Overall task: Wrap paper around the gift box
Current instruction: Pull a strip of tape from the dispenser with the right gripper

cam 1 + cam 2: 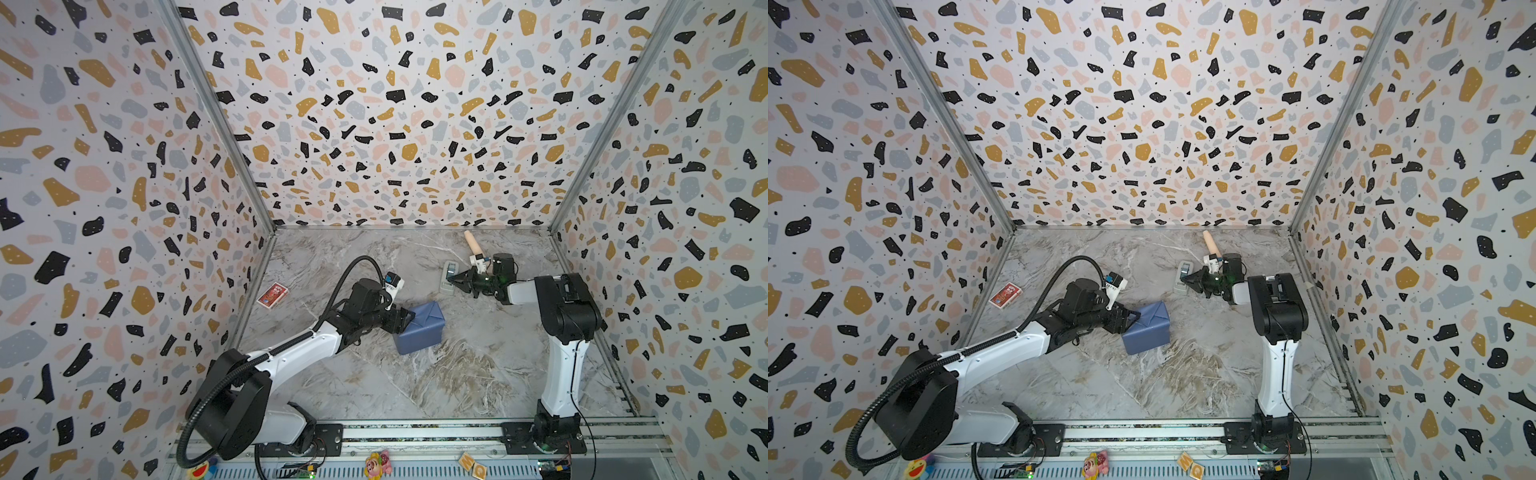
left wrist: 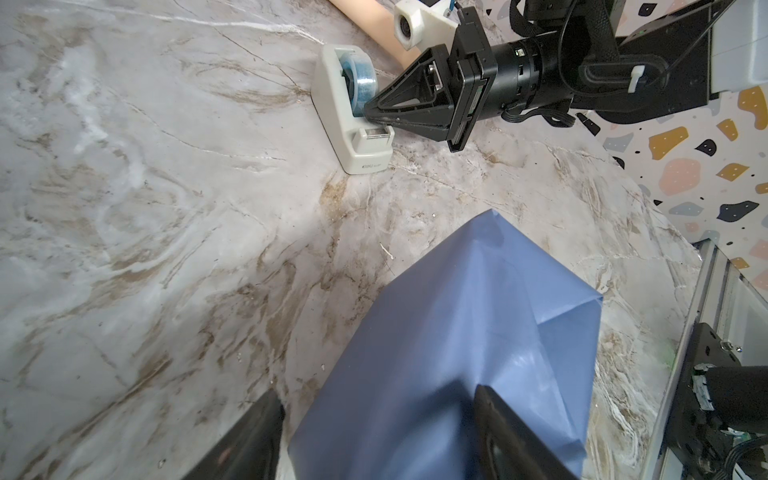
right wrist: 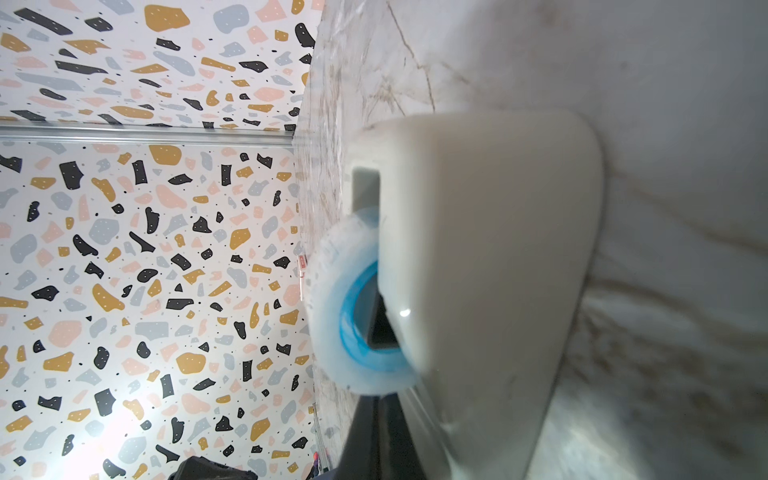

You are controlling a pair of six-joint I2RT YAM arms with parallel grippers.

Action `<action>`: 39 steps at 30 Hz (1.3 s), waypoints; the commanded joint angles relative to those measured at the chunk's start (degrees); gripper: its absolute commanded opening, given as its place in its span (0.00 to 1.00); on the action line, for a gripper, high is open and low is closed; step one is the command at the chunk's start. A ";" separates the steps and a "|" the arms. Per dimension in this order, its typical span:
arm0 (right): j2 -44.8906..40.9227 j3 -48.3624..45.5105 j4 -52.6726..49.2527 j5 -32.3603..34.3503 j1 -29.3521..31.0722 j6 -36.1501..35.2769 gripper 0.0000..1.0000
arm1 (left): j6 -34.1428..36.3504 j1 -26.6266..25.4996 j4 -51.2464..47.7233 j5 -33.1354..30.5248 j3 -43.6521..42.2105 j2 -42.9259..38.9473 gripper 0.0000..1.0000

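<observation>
- Two arms reach over the marble tabletop (image 1: pixel 374 386). A parcel of blue paper (image 1: pixel 419 328) lies near its middle, skewed to the edges.
- The paper covers the box on every side in view, so none of the box itself shows. Creased folds cross the parcel's top in both top views.
- The left fingers (image 2: pixel 503 428) stand wide apart at the parcel's left end. One lies over the paper and the other sits beside the parcel above bare tabletop. I cannot tell whether they press on it.
- The right fingers (image 2: pixel 419 124) are closed together. Their tips are at the grey dispenser (image 2: pixel 349 124), between its tape roll and its cutter. Whether they pinch any tape cannot be told.
- The dispenser stands toward the back of the tabletop, well apart from the parcel. In the right wrist view it is close and blurred, and the tape roll (image 3: pixel 361 320) shows a blue core.
- A beige rod (image 1: pixel 471 241) lies behind the right arm's wrist, near the back wall.
- A red card pack (image 1: pixel 272 295) lies flat near the left wall, well apart from the parcel.
</observation>
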 commanded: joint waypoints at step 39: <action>-5.01 -13.69 23.49 -6.41 2.66 15.35 0.00 | 2.12 -0.11 -7.29 0.30 -1.47 0.14 0.72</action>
